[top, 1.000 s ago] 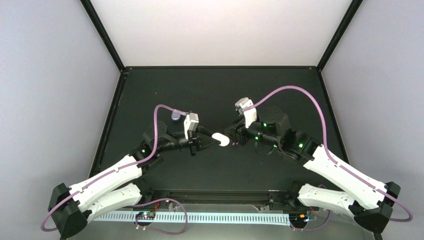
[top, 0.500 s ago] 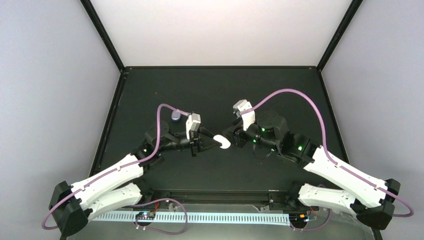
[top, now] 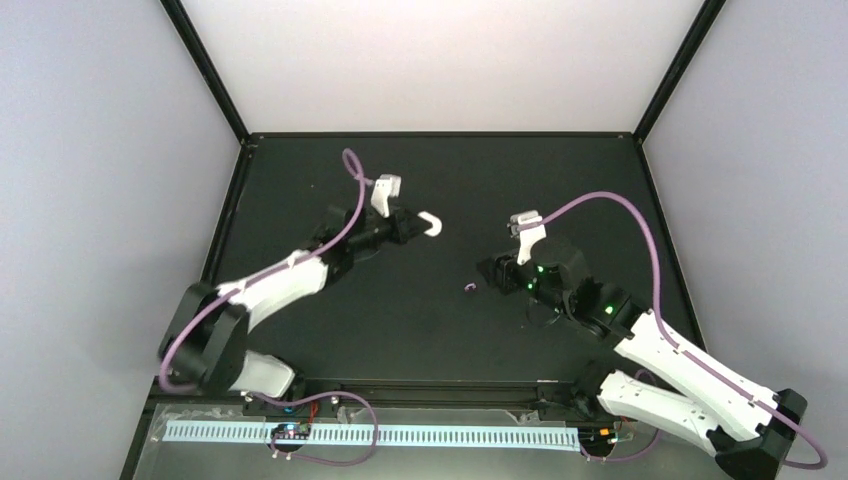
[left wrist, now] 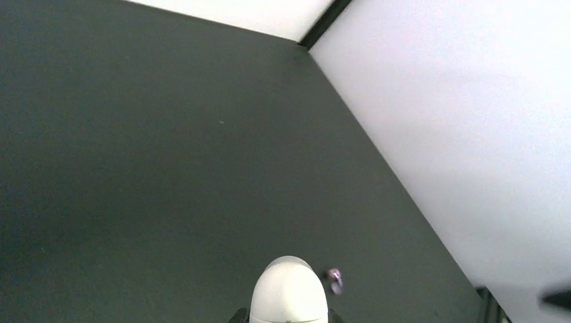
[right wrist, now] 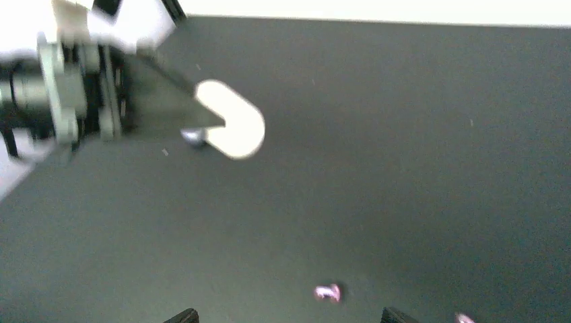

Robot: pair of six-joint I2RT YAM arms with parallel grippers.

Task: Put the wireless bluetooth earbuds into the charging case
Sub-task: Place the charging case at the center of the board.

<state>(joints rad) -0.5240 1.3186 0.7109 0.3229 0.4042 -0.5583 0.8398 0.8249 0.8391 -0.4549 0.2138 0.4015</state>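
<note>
gripping the white charging case (top: 431, 223) tight w/ my left gripper (top: 410, 227); right gripper (right wrist: 288, 317) wide open, empty. purple earbud (right wrist: 328, 291) lies loose just ahead of it, so not inserted yet.

Left arm stretched forward, left pincer (top: 414, 224) clamped on white case (top: 435, 225); right pincer (right wrist: 289, 316) jaws apart.

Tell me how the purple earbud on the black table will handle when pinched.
The purple earbud is tiny and curled, so it is probably very light and may skitter or roll if nudged. Its rounded shape likely offers little grip, so it could pop out of the right hand.
</note>
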